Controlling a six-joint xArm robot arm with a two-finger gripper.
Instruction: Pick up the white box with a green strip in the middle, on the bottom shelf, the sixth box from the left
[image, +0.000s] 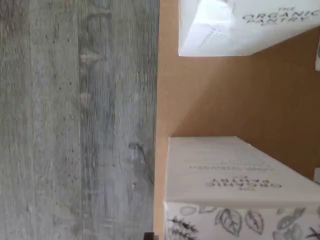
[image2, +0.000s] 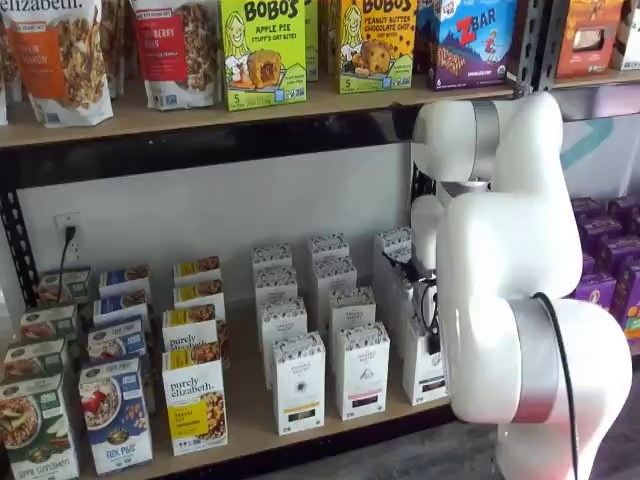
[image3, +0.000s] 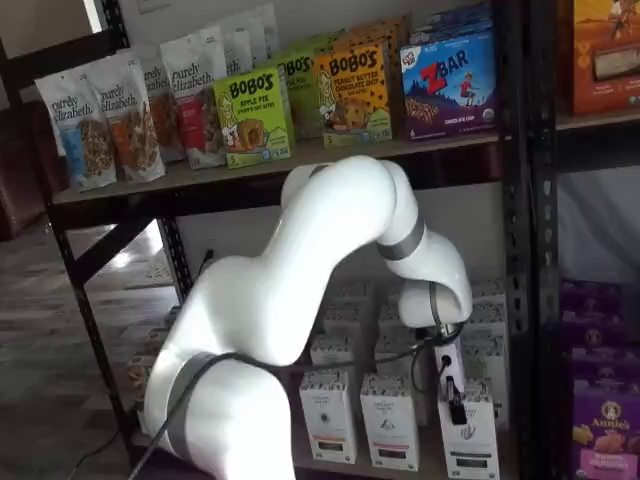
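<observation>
**Down at the bottom shelf, fingers at the right-hand box**

Low on the right side of the rack, my gripper (image3: 455, 395) hangs at the front box (image3: 470, 445) of the rightmost white column, which is the box I am after. It stands upright at the near edge of the bottom shelf (image2: 250, 430), a pale wood board. In both shelf views my black fingers sit right against its upper part, with a cable looping beside them. I see them side-on, partly hidden by my own white arm (image2: 520, 300). So I cannot tell how wide my jaws stand, nor whether they have closed on the box (image2: 424, 375). Its print is too small for me to make out the strip.

Left of it stand more columns of white boxes (image2: 300, 385), each several deep toward the back wall. Further left are yellow-fronted boxes (image2: 195, 410) and blue-and-white ones (image2: 115, 415). A plug sits in a wall outlet (image2: 68, 232) at the far left.

On the shelf above stand granola bags (image2: 60, 55), green and orange Bobo's boxes (image2: 263, 50) and a blue Z Bar box (image2: 472, 40). Purple boxes (image2: 610, 260) fill the next bay to the right.

From my wrist I see two white Organic Pantry boxes, one (image: 235, 170) with leaf drawings on a side and the other (image: 240, 25) apart from it. Bare tan board (image: 225, 95) lies between them, and grey wood floor (image: 75, 125) lies past the board's edge.
</observation>
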